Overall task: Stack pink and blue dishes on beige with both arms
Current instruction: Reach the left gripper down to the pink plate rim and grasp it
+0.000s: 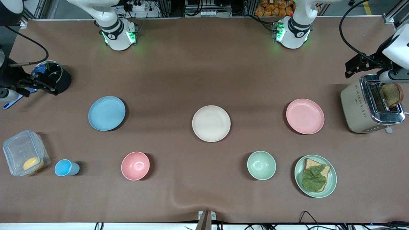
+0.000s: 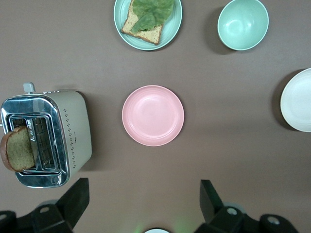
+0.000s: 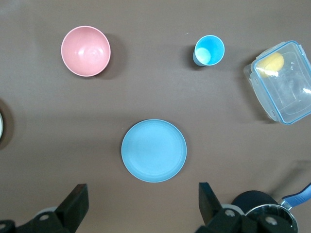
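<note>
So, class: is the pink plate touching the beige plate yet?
Apart. The front view shows the pink plate and the beige plate lying separately, with bare brown table between them.

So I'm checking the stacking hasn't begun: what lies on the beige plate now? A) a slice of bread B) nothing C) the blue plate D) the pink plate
B: the beige plate is bare, with the blue plate and the pink plate each lying apart on the table.

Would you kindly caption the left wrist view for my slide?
Open left gripper high over the pink plate, toaster beside it.
</note>
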